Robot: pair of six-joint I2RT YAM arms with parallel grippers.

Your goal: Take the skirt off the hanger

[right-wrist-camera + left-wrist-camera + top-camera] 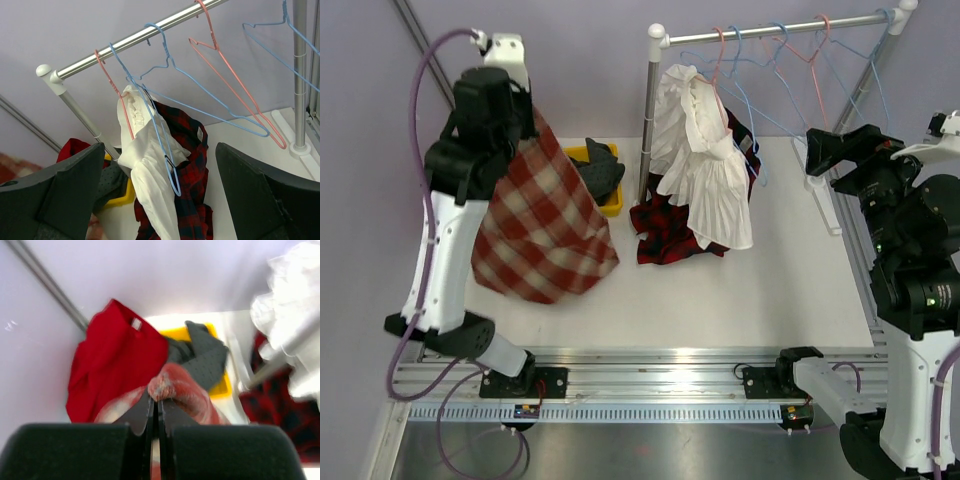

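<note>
A red-and-white checked skirt (545, 230) hangs free in the air at the left, off any hanger, its hem near the table. My left gripper (523, 108) is raised high and shut on the skirt's top edge; in the left wrist view the fingers (157, 402) pinch a bunched fold of the skirt (182, 385). My right gripper (820, 150) is open and empty at the right, facing the clothes rack (780, 28). In the right wrist view it (159, 150) stands apart from the hangers (200, 90).
On the rack hang a white garment (705, 170) and a dark red plaid garment (665, 235), with several bare blue and pink wire hangers (800, 60). A yellow bin (611, 206) holds a grey garment (600, 170). A red garment (115, 360) lies to the left of it.
</note>
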